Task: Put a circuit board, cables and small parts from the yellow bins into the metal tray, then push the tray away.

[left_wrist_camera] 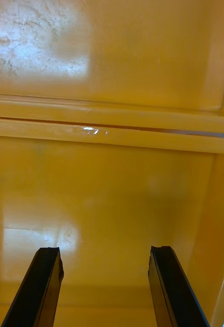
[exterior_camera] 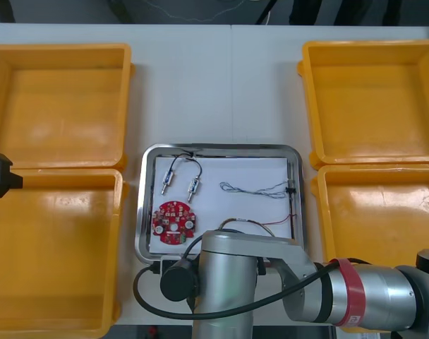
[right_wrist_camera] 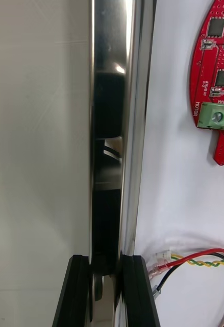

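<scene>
Front camera: high overhead, facing steeply down, whole desk (exterior_camera: 264,85) in frame. Right wrist camera: very close on the metal tray (exterior_camera: 145,205), looking along its near rim. It shares the rim, circuit board (exterior_camera: 173,220) and red and yellow cable (exterior_camera: 271,226) with the front view. Left wrist camera: close over the left yellow bins (exterior_camera: 52,254), where their rims meet.

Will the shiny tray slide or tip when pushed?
Probably slides: the metal tray lies flat on the smooth table. Tipping seems unlikely: low, wide, its rim clamped by the right end effector. Left end effector hovers over a yellow bin.
</scene>
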{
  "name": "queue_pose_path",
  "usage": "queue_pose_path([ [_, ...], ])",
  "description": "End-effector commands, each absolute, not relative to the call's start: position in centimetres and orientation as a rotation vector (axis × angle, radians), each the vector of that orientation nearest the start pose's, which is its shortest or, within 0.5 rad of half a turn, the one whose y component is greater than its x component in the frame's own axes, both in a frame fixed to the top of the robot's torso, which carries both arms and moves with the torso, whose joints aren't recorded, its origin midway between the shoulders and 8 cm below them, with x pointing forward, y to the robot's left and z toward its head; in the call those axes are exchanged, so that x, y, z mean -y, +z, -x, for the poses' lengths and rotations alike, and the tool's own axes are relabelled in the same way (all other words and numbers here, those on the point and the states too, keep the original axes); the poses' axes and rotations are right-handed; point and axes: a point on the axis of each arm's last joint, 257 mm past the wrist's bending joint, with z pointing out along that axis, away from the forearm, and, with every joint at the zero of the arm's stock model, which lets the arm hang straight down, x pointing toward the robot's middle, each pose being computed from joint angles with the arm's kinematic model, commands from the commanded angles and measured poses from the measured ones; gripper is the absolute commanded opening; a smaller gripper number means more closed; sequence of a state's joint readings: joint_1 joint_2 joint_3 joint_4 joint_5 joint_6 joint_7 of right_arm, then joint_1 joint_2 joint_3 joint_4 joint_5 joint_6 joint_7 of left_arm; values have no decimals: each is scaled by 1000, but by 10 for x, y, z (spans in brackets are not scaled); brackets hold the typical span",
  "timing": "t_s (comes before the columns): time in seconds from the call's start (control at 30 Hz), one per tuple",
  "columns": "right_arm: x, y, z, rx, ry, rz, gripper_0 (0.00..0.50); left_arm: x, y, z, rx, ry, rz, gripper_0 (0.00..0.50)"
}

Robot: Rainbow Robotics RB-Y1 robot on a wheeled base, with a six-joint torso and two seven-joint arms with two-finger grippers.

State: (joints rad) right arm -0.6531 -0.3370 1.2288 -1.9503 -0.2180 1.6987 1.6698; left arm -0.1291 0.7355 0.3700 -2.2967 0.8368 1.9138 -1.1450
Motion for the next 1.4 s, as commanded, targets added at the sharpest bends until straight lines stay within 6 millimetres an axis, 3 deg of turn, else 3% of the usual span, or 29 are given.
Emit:
queue_pose_path([
  [0.03,5,-327,-333,-1881,-521,1925,32,-378,-136,-363,-2576,61,60,500],
  [0.47,12,-303,-369,-1811,-605,1882,30,-378,-136,-363,-2576,61,60,500],
  [0.87,8,-268,-405,-1729,-703,1844,16,-378,-136,-363,-2576,61,60,500],
  [1.4,5,-238,-453,-1679,-804,1774,0,-378,-136,-363,-2576,61,60,500],
])
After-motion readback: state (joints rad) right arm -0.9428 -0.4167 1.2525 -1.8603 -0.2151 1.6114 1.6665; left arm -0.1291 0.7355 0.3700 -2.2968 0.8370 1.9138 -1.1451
